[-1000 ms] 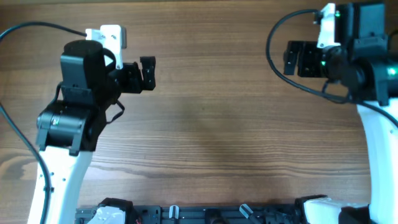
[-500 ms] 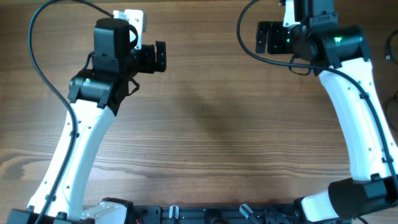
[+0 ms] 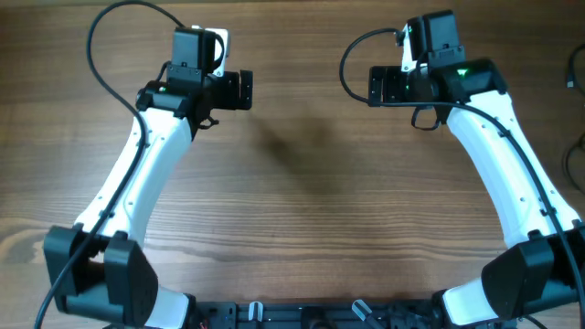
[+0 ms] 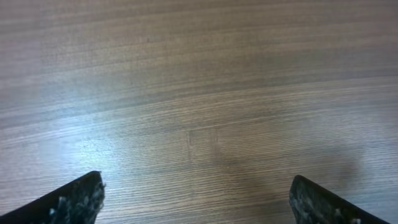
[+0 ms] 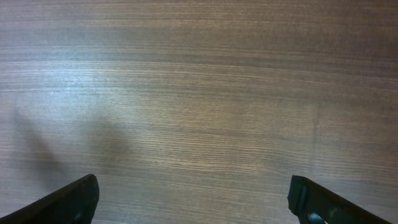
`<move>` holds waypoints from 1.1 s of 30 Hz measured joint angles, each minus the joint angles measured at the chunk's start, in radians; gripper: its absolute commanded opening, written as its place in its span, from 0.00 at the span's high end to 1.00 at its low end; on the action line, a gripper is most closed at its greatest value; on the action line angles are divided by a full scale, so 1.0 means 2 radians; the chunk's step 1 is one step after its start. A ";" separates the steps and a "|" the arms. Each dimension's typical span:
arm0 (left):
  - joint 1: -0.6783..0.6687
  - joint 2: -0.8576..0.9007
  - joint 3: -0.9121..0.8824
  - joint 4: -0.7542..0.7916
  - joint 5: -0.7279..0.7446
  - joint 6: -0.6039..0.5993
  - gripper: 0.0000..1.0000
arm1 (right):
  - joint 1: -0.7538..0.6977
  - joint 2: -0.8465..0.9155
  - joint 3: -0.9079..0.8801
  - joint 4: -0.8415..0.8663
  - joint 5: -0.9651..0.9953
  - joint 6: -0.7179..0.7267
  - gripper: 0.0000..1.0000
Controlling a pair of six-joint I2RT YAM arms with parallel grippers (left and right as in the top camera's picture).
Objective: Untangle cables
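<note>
Thin black cables (image 3: pixel 573 69) show only as short curved pieces at the far right edge of the overhead view; the rest lies outside the picture. My left gripper (image 3: pixel 245 90) hovers over bare wood at the upper left, pointing right, open with nothing between its fingers. My right gripper (image 3: pixel 374 84) faces it from the upper right, also open and holding nothing. In the left wrist view the left gripper (image 4: pixel 196 202) has only wood grain between its dark fingertips (image 4: pixel 78 202). The right wrist view shows the same for the right gripper (image 5: pixel 193 202).
The wooden table (image 3: pixel 302 201) fills all views. Thick black cords (image 3: pixel 110 37) arc from each arm. A black rail with clips (image 3: pixel 302 315) runs along the near edge, between the two arm bases.
Both arms have stretched out away from their bases, the left gripper shifting right and the right gripper shifting left, so they now face each other more closely. Both stay open.
</note>
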 measured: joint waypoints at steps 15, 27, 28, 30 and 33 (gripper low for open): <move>0.000 0.017 0.000 0.010 -0.003 -0.002 0.00 | 0.000 0.000 0.000 0.018 0.000 0.004 0.00; 0.000 0.018 0.000 0.014 -0.004 0.000 0.00 | 0.000 0.000 0.000 0.017 0.000 0.004 0.00; 0.000 0.018 0.000 0.014 -0.004 0.000 0.00 | 0.000 0.000 0.000 0.017 0.000 0.004 0.00; 0.000 0.018 0.000 0.014 -0.004 0.000 0.00 | 0.000 0.000 0.000 0.017 0.000 0.004 0.00; 0.000 0.018 0.000 0.015 -0.005 0.000 0.00 | 0.000 0.000 0.000 0.025 -0.002 0.004 0.00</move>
